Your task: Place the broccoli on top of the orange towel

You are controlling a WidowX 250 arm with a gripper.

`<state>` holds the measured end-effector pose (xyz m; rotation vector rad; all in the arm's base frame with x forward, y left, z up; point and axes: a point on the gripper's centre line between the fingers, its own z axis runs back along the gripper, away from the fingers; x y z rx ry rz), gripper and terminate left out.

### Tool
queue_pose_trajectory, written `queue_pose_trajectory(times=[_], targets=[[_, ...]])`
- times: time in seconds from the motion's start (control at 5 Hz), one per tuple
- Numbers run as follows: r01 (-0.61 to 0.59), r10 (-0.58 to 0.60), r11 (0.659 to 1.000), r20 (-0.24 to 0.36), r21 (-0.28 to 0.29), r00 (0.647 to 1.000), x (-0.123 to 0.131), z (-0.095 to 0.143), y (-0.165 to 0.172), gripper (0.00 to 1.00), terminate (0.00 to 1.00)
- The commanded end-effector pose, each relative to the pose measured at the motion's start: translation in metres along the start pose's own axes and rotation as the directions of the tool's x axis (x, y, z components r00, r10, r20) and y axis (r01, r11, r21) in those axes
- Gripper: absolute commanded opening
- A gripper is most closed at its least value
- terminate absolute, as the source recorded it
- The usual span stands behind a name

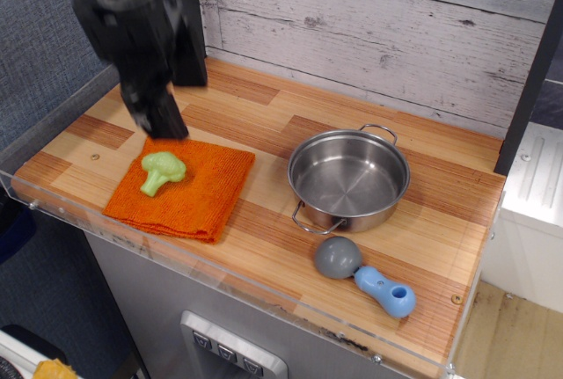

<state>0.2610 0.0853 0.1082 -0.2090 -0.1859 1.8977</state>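
Nearest to us, at the front right of the striped wooden tabletop (pixel 264 247), we see a toy utensil with a grey round head and a light blue handle (pixel 365 275). It lies flat, with the handle towards the right corner. A clear plastic rim (pixel 220 278) runs along the front edge of the tabletop.

A little further back on the left lies the folded bright orange towel with a ribbed knit texture (pixel 198 194). On its left half we find the small light-green toy broccoli with a bumpy head and a short pale stalk (pixel 162 171). It lies on its side, with the stalk towards the front left, and nothing touches it.

To the right of the towel, apart from it, stands a round shiny steel pot with two thin handles (pixel 348 178). It is just behind the grey and blue utensil.

Further back and higher, above the rear edge of the towel, we see the black claw (pixel 165 121) of the robot arm. It hangs in the air, clear of the broccoli, and holds nothing. It looks blurred, and its jaws stand wide open.

Behind everything stands a wall of whitewashed wooden planks (pixel 378 27).
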Motion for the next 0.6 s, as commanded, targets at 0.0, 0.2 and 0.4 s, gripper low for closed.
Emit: queue_pose_trajectory(times=[0.0,0.2,0.4], targets=[[0.023,-0.022,0.998,0.019,-0.065,1.000,-0.0083,0.0198,0.0018,1.00,0.00],[0.023,-0.022,0.998,0.019,-0.065,1.000,-0.0083,0.0198,0.0018,1.00,0.00],[0.023,-0.022,0.998,0.019,-0.065,1.000,-0.0083,0.0198,0.0018,1.00,1.00]])
